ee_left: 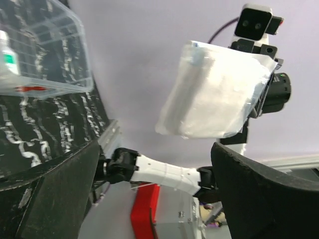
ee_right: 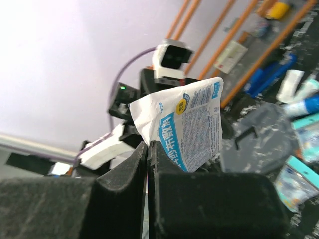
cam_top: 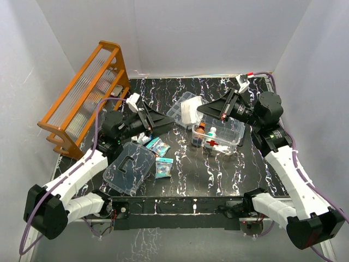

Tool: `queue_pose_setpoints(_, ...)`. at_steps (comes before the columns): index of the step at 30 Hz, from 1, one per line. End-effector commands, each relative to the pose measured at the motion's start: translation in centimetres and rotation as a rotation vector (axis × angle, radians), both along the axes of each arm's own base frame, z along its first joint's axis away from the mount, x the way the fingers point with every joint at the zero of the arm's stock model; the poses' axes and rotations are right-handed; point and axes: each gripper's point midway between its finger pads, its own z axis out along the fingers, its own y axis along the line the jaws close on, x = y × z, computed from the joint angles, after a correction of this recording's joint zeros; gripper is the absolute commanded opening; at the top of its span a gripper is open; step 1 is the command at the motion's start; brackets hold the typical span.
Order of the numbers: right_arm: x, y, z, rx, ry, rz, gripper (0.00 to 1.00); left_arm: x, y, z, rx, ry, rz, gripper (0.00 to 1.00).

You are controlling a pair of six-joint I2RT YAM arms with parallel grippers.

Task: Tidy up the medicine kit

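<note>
NEAR: clear plastic lid with dark handle is seen on the surface beside small teal packets | MID: clear rectangular plastic box, bottles inside | FAR: white blue-printed packet is pinched aloft by right jaws, facing spread left jaws | STEP: handover judged; release best withheld until left jaws are closed.

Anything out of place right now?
Yes. The clear lid with dark handle lies off the clear plastic box, and small teal packets lie loose beside that lid on the black marbled table. The right gripper pinches a white packet.
</note>
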Motion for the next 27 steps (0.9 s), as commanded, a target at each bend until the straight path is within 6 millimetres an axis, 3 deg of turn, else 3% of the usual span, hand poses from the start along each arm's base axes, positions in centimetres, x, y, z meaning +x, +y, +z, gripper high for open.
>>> queue_pose_setpoints(1,-3.0,0.4,5.6,0.168,-0.118,0.119,0.00,-0.6,-2.1,6.3,-0.196,-0.112,-0.054,0.92)
queue_pose_setpoints(9,-4.4,0.1,7.7,0.242,-0.128,0.155,0.00,-2.3,-2.8,12.5,-0.454,-0.217,-0.153,0.90)
queue_pose_setpoints(13,-4.7,0.1,7.9,0.257,-0.114,0.165,0.00,-3.5,-3.1,14.4,-0.518,-0.258,-0.208,0.83)
queue_pose_setpoints(16,-4.7,0.1,7.7,0.260,-0.106,0.162,0.00,-3.8,-3.0,15.1,-0.510,-0.285,-0.208,0.71)
queue_pose_setpoints(23,-3.4,-0.3,5.6,0.203,-0.069,0.068,0.00,-3.7,-2.9,14.5,-0.377,-0.345,-0.149,0.29)
queue_pose_setpoints(27,-2.3,-0.7,3.9,0.135,-0.037,-0.014,0.00,-3.2,-2.9,13.3,-0.301,-0.345,-0.110,0.21)
